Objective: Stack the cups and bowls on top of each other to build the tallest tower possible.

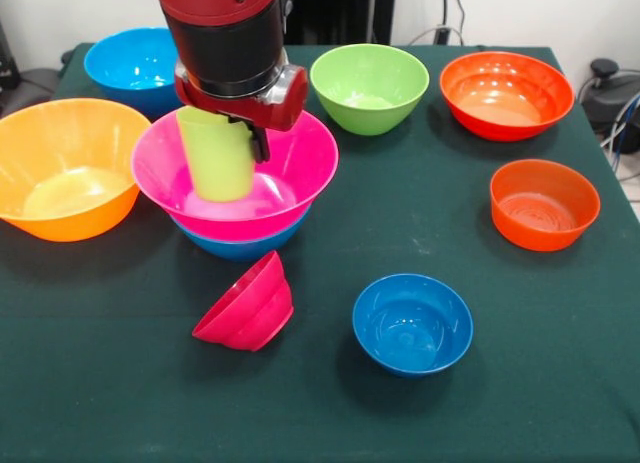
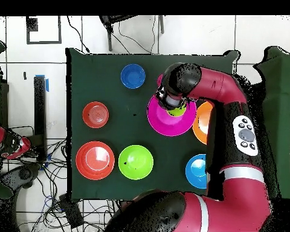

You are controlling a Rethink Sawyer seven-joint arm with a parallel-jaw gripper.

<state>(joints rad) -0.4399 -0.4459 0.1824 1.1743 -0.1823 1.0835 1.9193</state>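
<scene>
Nine glossy round plastic bowls and one cup stand on the dark green tablecloth (image 1: pixel 520 383). Two are large: the large orange bowl (image 1: pixel 62 168) at the table's left edge, and the large pink bowl (image 1: pixel 240 173), which is nested in a medium blue bowl (image 1: pixel 240 248) whose rim shows just beneath it. Four more are medium: a second medium blue bowl (image 1: pixel 135 65) at the back left, the lime-green bowl (image 1: pixel 369 86), the wide red-orange bowl (image 1: pixel 506 93) and a somewhat smaller red-orange bowl (image 1: pixel 544 203). Two are small: the small blue bowl (image 1: pixel 412 322), upright, and the small crimson bowl (image 1: pixel 246 305), tipped on its side just in front of the pink-on-blue pile. The single lime-green plastic tumbler (image 1: pixel 215 153) stands inside the pink bowl, directly under the red and black gripper (image 1: pixel 240 108); the gripper grasps the tumbler.
</scene>
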